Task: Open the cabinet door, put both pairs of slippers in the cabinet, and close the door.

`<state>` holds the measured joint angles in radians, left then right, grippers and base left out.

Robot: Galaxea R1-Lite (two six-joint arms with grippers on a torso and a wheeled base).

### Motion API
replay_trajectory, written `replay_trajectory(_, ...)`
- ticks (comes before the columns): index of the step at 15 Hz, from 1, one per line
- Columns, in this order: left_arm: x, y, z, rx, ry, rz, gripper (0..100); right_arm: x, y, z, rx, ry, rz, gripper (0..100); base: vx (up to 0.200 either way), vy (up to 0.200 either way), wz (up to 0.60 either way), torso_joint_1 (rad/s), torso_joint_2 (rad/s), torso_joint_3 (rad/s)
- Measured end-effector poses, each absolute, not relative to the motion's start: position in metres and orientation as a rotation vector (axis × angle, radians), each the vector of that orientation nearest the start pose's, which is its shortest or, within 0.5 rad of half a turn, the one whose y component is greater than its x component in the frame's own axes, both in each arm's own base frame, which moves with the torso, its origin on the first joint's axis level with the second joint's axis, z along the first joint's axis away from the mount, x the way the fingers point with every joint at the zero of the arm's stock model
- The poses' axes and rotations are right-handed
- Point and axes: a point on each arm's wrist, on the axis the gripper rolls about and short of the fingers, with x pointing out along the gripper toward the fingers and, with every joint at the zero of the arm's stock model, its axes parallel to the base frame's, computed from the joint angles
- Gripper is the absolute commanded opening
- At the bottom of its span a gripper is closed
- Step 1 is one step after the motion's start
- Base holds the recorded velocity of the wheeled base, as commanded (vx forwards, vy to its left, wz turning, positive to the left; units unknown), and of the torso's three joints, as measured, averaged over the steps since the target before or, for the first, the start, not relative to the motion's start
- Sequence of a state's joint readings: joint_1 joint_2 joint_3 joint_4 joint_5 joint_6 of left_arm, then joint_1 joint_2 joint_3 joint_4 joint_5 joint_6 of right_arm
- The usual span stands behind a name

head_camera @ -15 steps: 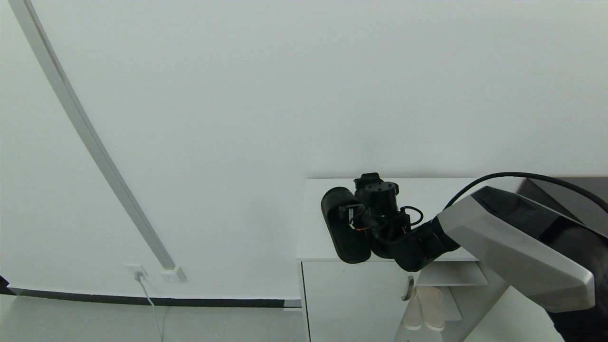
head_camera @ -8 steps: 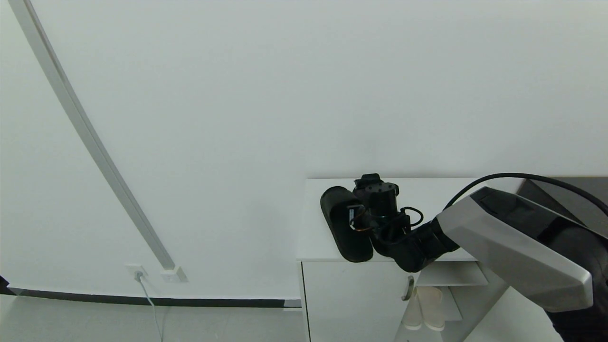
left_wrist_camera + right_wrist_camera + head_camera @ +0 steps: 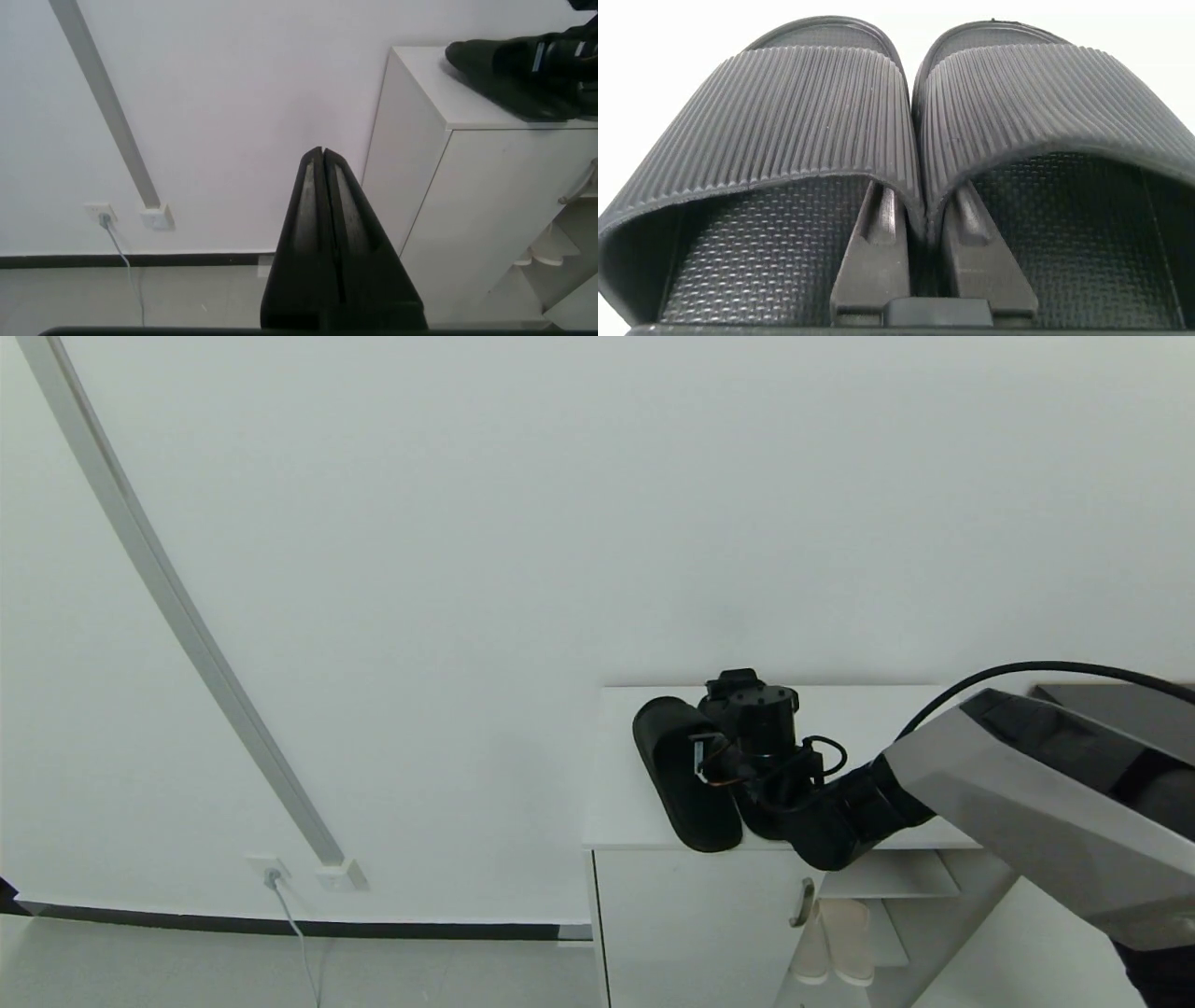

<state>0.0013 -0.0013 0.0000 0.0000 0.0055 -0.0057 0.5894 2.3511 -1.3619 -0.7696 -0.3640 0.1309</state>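
Black ribbed rubber slippers (image 3: 686, 784), clenched in the right gripper (image 3: 922, 217), are inching rightward over the white cabinet (image 3: 635, 812) at lower right, stowing still pending.

The wall (image 3: 467, 523) and cabinet (image 3: 691, 924) are viewed from the head, facing forward and well back; both are shared with the left wrist view. The slippers (image 3: 785, 121) are framed closely from the right wrist.

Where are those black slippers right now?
In the head view the black slippers sit over the left end of the white cabinet, at its top, pinched together by the right gripper.
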Motion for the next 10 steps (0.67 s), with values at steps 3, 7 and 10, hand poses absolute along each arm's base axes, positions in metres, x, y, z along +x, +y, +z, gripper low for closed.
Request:
replay_trajectory(3,-0.023,0.0,0.075,-0.004,-0.001,0.007,0,0.362,0.24,0.114,0.029,0.221,0.277,0,0.0,0.0,0.0,0.0,0.0,0.0)
replay_trajectory(7,-0.023,0.0,0.075,-0.003,-0.001,0.006,0,0.29,0.217,0.138,0.017,0.262,0.399,0,0.0,0.0,0.0,0.0,0.0,0.0)
replay_trajectory(10,-0.023,0.0,0.075,-0.001,-0.001,0.006,0,0.248,0.207,0.15,0.018,0.255,0.467,0,0.0,0.0,0.0,0.0,0.0,0.0)
